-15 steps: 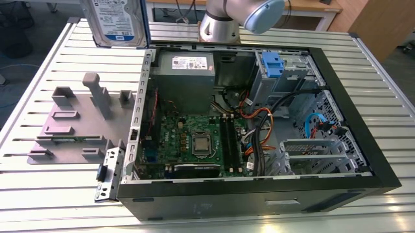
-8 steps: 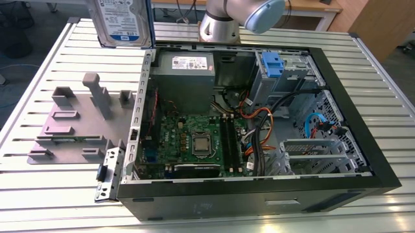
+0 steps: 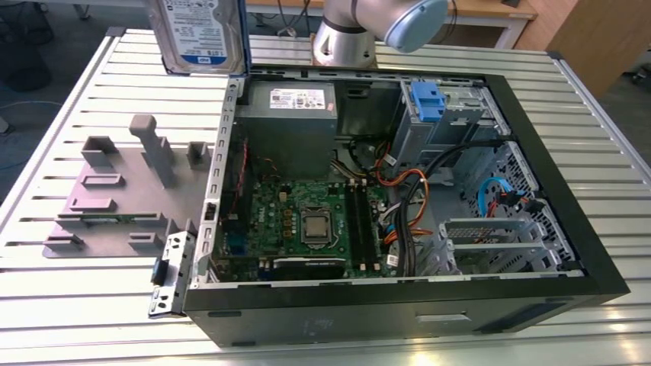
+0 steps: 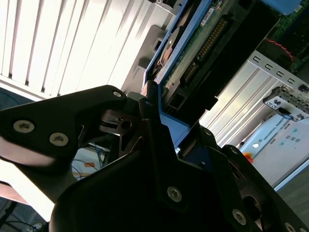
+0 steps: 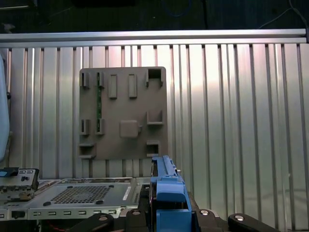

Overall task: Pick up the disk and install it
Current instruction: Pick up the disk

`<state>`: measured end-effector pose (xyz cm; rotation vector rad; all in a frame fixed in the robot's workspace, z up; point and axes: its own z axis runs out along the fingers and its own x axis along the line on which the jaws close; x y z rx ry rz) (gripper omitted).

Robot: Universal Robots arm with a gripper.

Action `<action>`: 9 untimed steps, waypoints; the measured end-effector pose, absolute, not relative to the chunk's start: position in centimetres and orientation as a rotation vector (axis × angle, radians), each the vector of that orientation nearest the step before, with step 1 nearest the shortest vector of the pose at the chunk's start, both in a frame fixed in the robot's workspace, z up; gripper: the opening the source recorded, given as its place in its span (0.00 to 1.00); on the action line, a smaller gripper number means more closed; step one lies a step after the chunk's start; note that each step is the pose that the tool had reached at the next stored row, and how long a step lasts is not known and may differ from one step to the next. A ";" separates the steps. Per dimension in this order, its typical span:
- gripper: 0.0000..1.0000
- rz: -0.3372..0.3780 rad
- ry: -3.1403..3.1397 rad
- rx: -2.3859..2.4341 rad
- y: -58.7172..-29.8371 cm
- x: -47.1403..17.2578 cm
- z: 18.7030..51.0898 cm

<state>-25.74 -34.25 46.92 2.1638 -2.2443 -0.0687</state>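
Where the exterior view looks down on the slatted desk (image 3: 61, 320), the disk (image 3: 198, 34) hangs upright in the air over the far corner of the open computer case (image 3: 407, 305), toward that view's left and near the arm (image 3: 356, 34). A grey fixture plate (image 3: 112, 198) lies on the desk beside the case. In the second wrist view the black fingers (image 4: 96, 104) pinch the disk's blue rail (image 4: 169, 121) between them. In the first wrist view the rail stands edge-on before the fixture plate.
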 end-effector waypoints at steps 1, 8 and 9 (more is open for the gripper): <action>0.37 -0.069 -2.244 2.164 -34.3 -25.6 46.9; 0.37 -0.069 -2.244 2.164 -34.3 -24.7 46.9; 0.37 -0.069 -2.244 2.164 -34.3 -24.6 46.9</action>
